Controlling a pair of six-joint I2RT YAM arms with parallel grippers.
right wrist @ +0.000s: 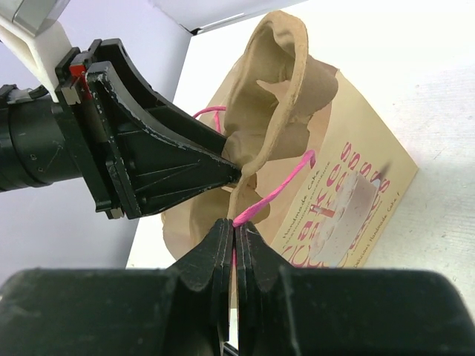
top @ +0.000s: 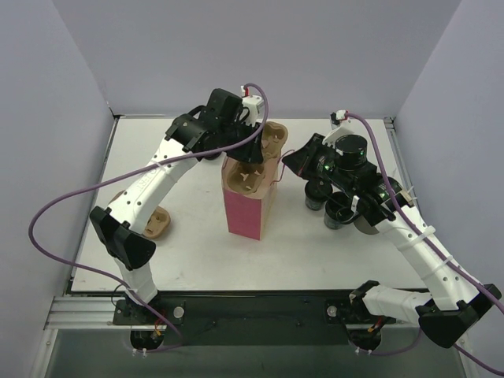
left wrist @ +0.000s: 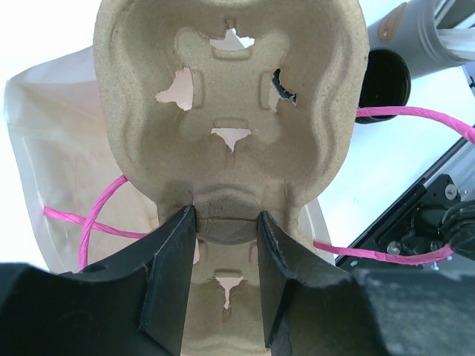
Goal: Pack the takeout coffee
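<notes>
Meanwhile, coffee cups sat right of centre, clear of the jaws: left gripper pinched the carrier, right gripper the pink handle.

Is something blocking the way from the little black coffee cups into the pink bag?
Yes. A cardboard cup tray, held by the left gripper, sticks up out of the open top of the pink bag. The coffee cups stand on the table beside it. The right gripper pinches the bag's pink handle.

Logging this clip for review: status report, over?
Left gripper clamped on pulp carrier, lower end in pink bag mouth. Right gripper shut on pink handle. Coffee cups on table, unpacked, right arm overhanging them.
</notes>
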